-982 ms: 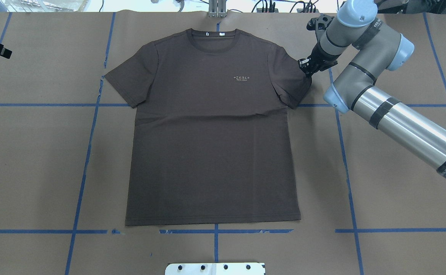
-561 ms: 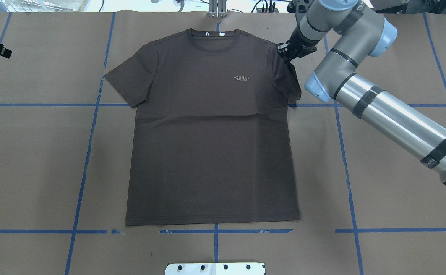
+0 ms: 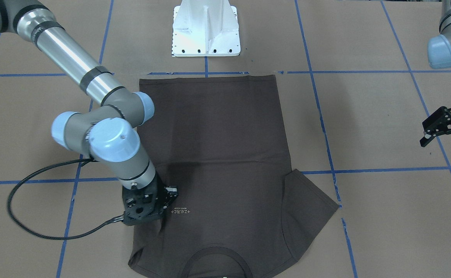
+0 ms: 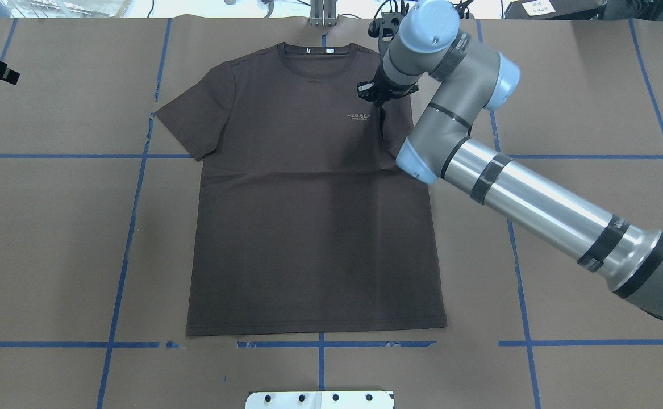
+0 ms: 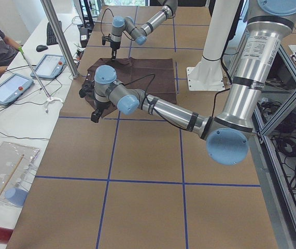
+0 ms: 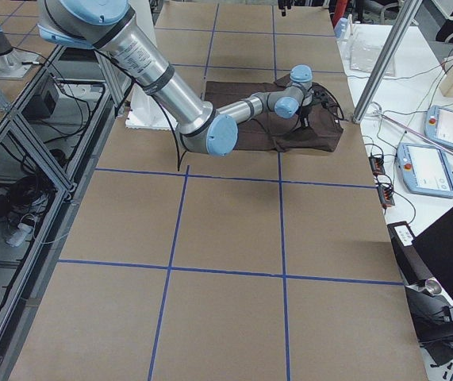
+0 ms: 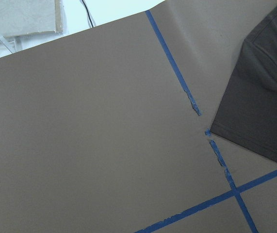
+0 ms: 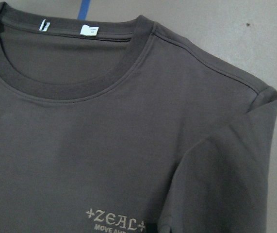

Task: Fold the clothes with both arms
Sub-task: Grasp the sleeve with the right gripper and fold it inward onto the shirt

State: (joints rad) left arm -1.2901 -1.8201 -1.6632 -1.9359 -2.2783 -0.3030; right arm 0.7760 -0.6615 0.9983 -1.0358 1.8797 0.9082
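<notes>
The T-shirt [image 4: 308, 227] lies flat on the table [image 4: 53, 227], collar at 12 o'clock. The right gripper [image 4: 372, 95], clamped on the folded-in sleeve [image 8: 225, 170], hangs over the chest. The flat sleeve [image 4: 195, 113] lies at 9 o'clock, nearer the left gripper [image 3: 441, 148], whose jaws are apart.

The brown-papered table [image 4: 47, 238], gridded with blue tape [image 4: 53, 343], carries the T-shirt [image 4: 308, 227] at centre, collar toward 12 o'clock; white pedestal base [image 4: 320, 399] at 6.

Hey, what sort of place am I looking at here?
Probably a robotics lab: a paper-covered table gridded with blue tape, a robot arm over a T-shirt, and control tablets alongside.
</notes>
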